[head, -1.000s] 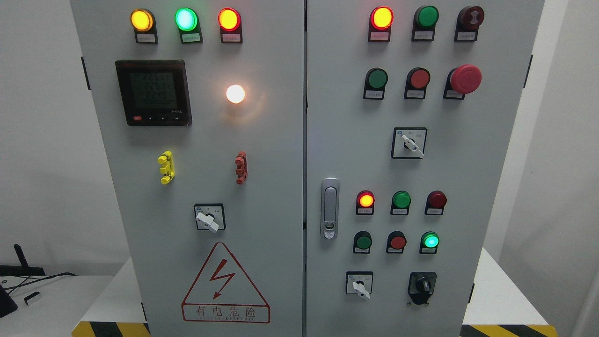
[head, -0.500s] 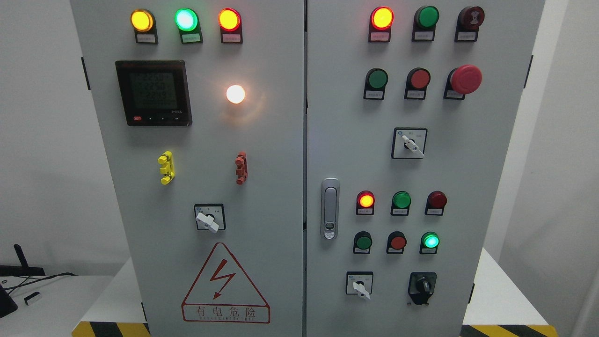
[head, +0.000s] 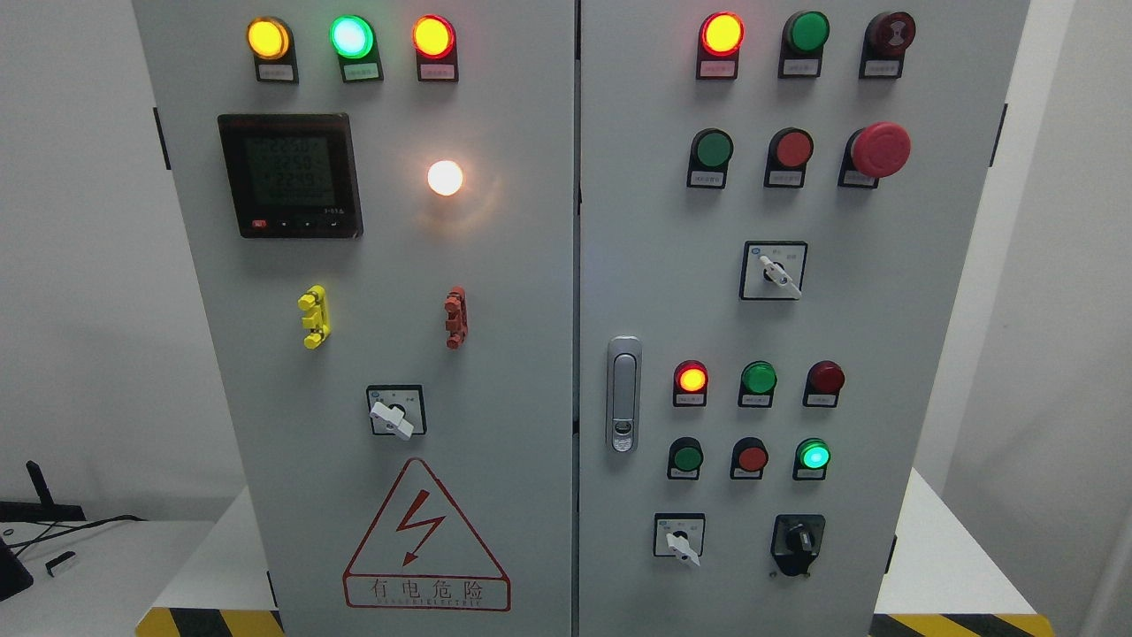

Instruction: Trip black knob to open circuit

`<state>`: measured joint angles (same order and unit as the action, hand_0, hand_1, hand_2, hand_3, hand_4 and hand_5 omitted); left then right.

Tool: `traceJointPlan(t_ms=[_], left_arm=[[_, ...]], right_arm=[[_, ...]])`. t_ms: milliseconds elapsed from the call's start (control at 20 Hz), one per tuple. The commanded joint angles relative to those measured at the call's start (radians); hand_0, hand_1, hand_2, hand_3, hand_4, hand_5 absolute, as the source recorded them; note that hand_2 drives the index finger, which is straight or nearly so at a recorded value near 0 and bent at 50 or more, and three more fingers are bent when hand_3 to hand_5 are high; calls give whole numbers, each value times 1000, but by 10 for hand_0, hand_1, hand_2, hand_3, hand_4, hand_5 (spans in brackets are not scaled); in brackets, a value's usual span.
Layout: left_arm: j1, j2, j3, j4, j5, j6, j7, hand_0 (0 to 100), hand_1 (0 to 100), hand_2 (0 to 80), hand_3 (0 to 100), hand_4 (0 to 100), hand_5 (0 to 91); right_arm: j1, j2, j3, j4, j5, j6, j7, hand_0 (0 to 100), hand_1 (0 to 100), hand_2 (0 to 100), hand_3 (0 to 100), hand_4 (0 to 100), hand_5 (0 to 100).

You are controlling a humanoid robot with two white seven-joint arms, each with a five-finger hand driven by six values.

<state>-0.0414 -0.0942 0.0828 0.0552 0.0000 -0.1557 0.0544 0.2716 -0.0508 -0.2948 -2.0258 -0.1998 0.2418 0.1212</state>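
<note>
In the head view, a grey electrical cabinet [head: 531, 265] with two doors filled the frame. Neither robot hand appeared anywhere in the picture, so whether the fingers were spread or curled could not be told.

The black knob [head: 799, 539] sat at the lower right of the right door, in a black housing, its handle pointing roughly upright. Just to its left was a white selector switch [head: 679, 537] on a square plate, its lever tilted down to the right. Above these ran two rows of round lamps and buttons; the green lamp [head: 813, 456] directly above the black knob was lit, and a red lamp [head: 692, 379] in the row above glowed too. A silver door latch [head: 623, 394] stood upright near the seam between the doors. Higher on the right door was a large red mushroom button [head: 879, 149].

On the left door, a dark digital meter [head: 290, 174] showed faint figures, and a white lamp [head: 445, 178] shone beside it. A red-edged warning triangle [head: 426, 535] with a lightning bolt marked the bottom of that door
</note>
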Motion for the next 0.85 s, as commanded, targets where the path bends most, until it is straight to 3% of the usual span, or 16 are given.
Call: traceJointPlan(t_ms=[0,800], left_arm=[[0,1,0,0,-31,-1,1,120,389,0,0,0,0],[0,1,0,0,-31,-1,1,120,389,0,0,0,0]], right_arm=[[3,2,2,-11,-3,2,-2,58,76,110,169,158,172],[3,-1,0,1,-1,1,-8,52,70,105,169,159,164]])
